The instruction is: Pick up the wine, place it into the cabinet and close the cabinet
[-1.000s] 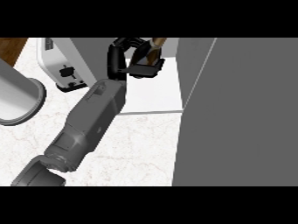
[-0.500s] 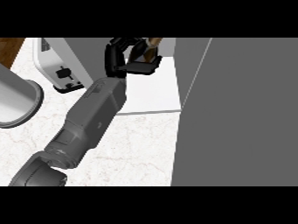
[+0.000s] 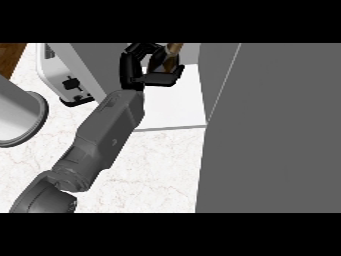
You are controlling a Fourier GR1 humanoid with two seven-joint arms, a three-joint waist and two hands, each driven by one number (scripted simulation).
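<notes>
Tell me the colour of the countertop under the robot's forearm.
White marble with faint veining, the countertop shows best in the head view.

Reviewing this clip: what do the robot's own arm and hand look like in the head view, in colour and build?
One arm shows, rising from the lower left: a rounded dark grey joint at the bottom, then a smooth, mid-grey forearm that tapers toward the wrist. It ends in a glossy black hand built of blocky, segmented fingers. No cables, markings or sleeves are visible. Which arm it is cannot be told.
</notes>
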